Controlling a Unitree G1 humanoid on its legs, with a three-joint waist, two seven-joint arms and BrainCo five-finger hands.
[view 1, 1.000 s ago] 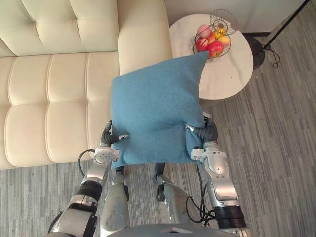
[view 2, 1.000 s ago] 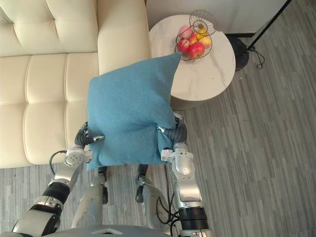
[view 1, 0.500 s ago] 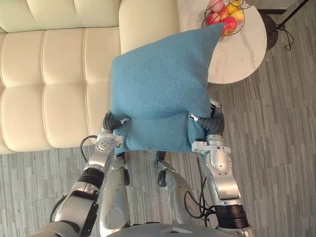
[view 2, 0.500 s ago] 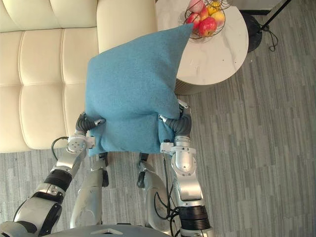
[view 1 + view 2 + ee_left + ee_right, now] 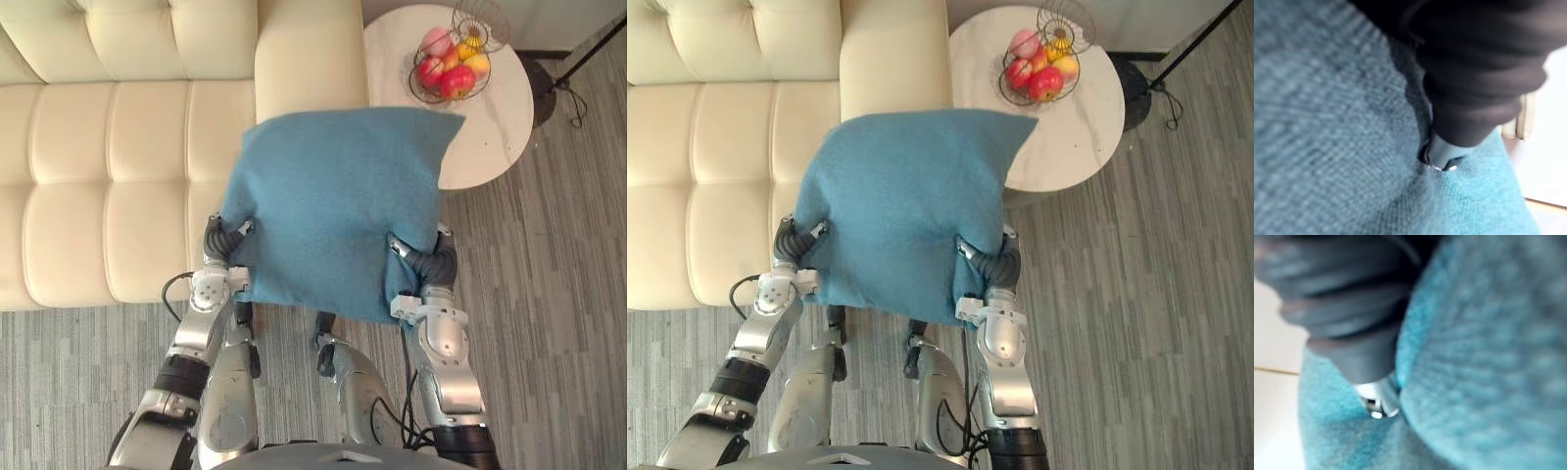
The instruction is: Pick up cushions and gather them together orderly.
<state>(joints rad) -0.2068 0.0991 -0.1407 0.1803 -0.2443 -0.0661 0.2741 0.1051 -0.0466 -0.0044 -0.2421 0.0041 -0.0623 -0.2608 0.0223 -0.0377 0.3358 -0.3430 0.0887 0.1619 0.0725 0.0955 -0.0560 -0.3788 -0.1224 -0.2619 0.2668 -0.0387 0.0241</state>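
At lower centre my left hand (image 5: 225, 242) and right hand (image 5: 423, 262) each pinch a lower corner of the blue cushion (image 5: 333, 206), thumbs on its front, holding it aloft mid-frame. Striped grey floor (image 5: 558, 294) lies open at the right. Beyond, the cream sofa (image 5: 108, 176) spans the upper left. The cushion's upper right corner overlaps the round surface (image 5: 495, 127), short of the fruit basket (image 5: 451, 69).

The scene is looked down on steeply from the head by both eye views; the sofa (image 5: 108, 176), blue cushion (image 5: 338, 206) and round tabletop (image 5: 490, 127) are shared. The cushion's cloth is seen from very close in each wrist view.
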